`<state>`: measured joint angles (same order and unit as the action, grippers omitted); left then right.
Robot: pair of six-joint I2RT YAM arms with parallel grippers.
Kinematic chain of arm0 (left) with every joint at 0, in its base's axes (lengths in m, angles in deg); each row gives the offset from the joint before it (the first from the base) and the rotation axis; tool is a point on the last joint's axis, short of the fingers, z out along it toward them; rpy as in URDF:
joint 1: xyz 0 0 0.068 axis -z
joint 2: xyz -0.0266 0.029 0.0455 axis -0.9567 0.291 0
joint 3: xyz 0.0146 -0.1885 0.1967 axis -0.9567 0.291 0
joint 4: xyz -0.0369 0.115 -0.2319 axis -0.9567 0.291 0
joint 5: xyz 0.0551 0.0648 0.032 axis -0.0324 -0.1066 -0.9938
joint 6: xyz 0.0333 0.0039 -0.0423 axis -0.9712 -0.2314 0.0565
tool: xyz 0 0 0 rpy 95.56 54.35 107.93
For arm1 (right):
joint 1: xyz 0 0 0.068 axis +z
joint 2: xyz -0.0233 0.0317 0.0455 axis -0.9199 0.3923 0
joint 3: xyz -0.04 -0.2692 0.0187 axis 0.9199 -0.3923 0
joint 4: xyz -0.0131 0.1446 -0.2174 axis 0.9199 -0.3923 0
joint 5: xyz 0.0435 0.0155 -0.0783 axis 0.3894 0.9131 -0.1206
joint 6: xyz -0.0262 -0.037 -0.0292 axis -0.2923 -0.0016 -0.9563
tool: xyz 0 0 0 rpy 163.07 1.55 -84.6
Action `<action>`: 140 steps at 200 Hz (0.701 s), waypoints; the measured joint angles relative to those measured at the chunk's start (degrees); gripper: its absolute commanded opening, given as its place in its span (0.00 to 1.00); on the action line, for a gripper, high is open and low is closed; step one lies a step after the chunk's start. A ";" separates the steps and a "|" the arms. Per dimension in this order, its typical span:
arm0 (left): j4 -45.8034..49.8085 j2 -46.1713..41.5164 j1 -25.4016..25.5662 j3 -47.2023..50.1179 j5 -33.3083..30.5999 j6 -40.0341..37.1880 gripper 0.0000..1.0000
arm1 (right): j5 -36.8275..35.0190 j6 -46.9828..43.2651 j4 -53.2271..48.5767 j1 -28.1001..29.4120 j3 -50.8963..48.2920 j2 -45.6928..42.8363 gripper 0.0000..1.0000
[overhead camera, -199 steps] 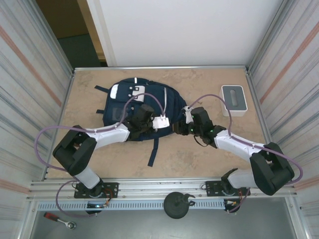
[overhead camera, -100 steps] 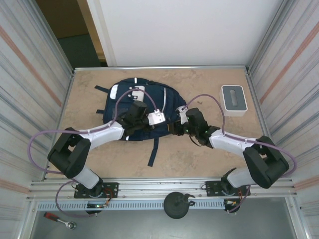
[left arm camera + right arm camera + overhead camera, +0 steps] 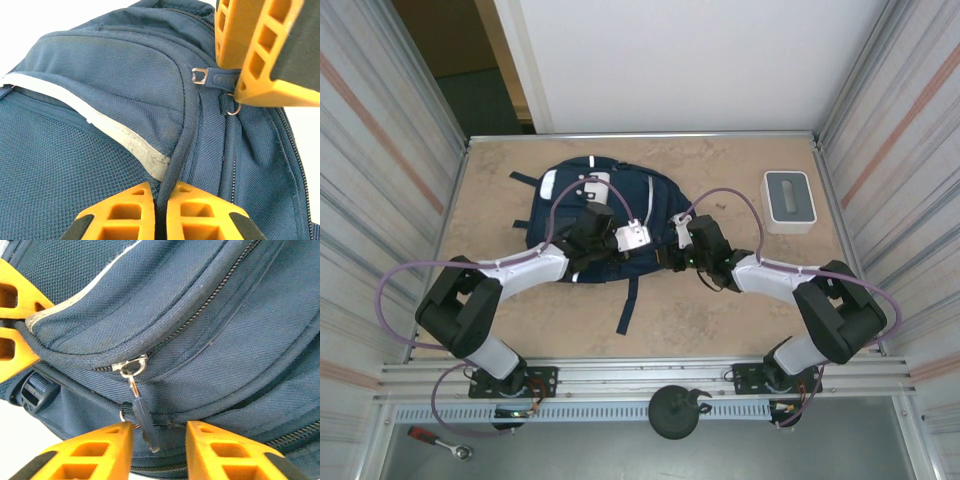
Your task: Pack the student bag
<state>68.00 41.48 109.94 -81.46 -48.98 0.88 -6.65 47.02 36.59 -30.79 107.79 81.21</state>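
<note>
Your student bag (image 3: 582, 215) lies flat on the counter (image 3: 700, 320), well apart from the small white-grey box (image 3: 787, 200). On the bag's box-facing side, your left gripper (image 3: 161, 192) is pinching the bag's piped seam. Your right gripper (image 3: 160, 427) is spread, with a finger either side of the bag's zipper pull (image 3: 142, 416).

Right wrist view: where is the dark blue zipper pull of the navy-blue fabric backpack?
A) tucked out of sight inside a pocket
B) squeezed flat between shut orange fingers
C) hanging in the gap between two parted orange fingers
C: the dark blue zipper pull of the navy-blue fabric backpack hangs free in the open gap of the right gripper, one orange finger on each side of it.
</note>
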 measured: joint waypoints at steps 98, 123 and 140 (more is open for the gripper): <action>-1.46 -1.75 -0.94 1.36 0.50 0.46 0.00 | -2.78 -0.26 -3.28 0.33 0.35 -5.42 0.00; -2.10 -2.56 -1.09 2.25 1.68 0.09 0.00 | -3.78 -0.31 -4.83 -0.13 0.35 -6.58 0.00; -2.21 -3.56 -1.20 3.32 3.19 -0.50 0.00 | -4.48 -0.28 -7.08 -1.31 1.22 -6.49 0.00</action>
<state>65.79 37.91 108.74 -78.14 -45.78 0.38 -11.13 46.74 29.51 -32.10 109.01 74.72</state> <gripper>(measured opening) 0.081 0.053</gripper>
